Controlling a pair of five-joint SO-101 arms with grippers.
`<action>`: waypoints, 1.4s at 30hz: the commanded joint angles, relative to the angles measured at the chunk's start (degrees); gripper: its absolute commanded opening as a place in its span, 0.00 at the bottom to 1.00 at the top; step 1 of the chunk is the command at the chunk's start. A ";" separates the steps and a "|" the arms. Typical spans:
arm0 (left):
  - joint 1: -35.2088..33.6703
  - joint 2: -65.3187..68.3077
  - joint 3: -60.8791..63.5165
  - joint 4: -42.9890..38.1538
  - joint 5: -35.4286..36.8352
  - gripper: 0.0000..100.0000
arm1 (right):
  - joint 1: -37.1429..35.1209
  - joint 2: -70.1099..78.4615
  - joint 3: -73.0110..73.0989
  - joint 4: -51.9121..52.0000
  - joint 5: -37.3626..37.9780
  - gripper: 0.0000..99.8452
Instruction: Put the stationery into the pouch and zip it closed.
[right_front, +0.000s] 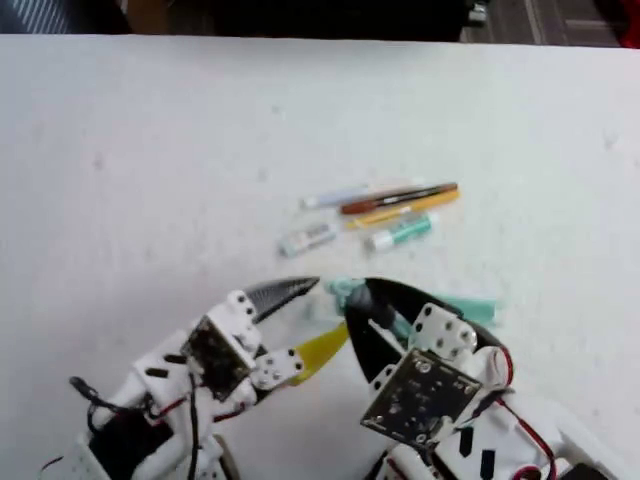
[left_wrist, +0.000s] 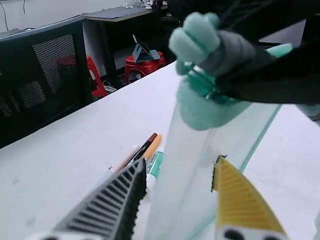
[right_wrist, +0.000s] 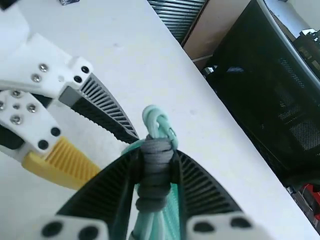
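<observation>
Pinching the braided zipper pull (right_wrist: 151, 192) between pressed-together black fingers, the right gripper (right_front: 358, 294) holds the see-through pouch (left_wrist: 197, 175) near the table's (right_front: 150, 150) front. The left gripper (left_wrist: 180, 164) is spread, its grey and yellow fingers either side of the pouch's edge. The pens (right_front: 385, 212) lie clustered farther out, apart from both.

White table (right_front: 150, 130), black mesh chair (left_wrist: 45, 95) just beside its edge, red stool (left_wrist: 137, 67) on the floor beyond that edge, dark desk (left_wrist: 120, 12) behind the stool, slatted grille (right_wrist: 177, 15) near the table corner.
</observation>
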 joint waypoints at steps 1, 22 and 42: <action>2.33 0.31 1.41 -4.84 0.70 0.22 | -3.65 0.84 0.09 -0.31 -0.35 0.02; 13.41 0.04 -6.59 3.60 0.70 0.20 | -4.62 17.45 -19.52 8.13 -0.44 0.02; 7.69 0.04 -9.41 12.31 17.76 0.28 | -4.62 16.40 -19.25 10.59 -2.55 0.02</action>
